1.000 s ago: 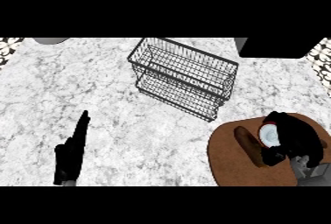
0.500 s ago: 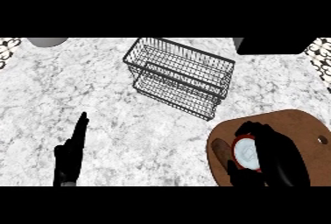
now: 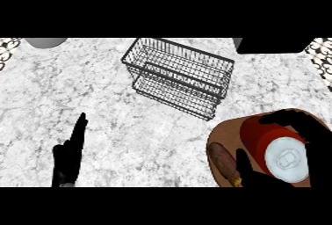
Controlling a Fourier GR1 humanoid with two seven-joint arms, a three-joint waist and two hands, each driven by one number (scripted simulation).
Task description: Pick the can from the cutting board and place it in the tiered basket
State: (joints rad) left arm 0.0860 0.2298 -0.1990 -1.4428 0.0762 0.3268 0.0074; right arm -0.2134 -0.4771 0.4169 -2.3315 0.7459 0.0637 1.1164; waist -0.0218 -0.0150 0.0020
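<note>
Grasp step in hand: right robot hand (image 3: pixel 304 127) curled round red can (image 3: pixel 272 147), over cutting board (image 3: pixel 217 138), near tiered basket (image 3: pixel 182 74). Left robot hand (image 3: pixel 68 158) resting, fingers straight, well apart from basket. Next: carry to basket, over rim, then release.

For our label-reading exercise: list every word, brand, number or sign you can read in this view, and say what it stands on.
No readable text anywhere in the head view.
Red can, held in the right hand: its side shows plain red, and its pale top shows only a pull-tab outline.
Wire basket, cutting board, brown item on the board: no markings.
</note>
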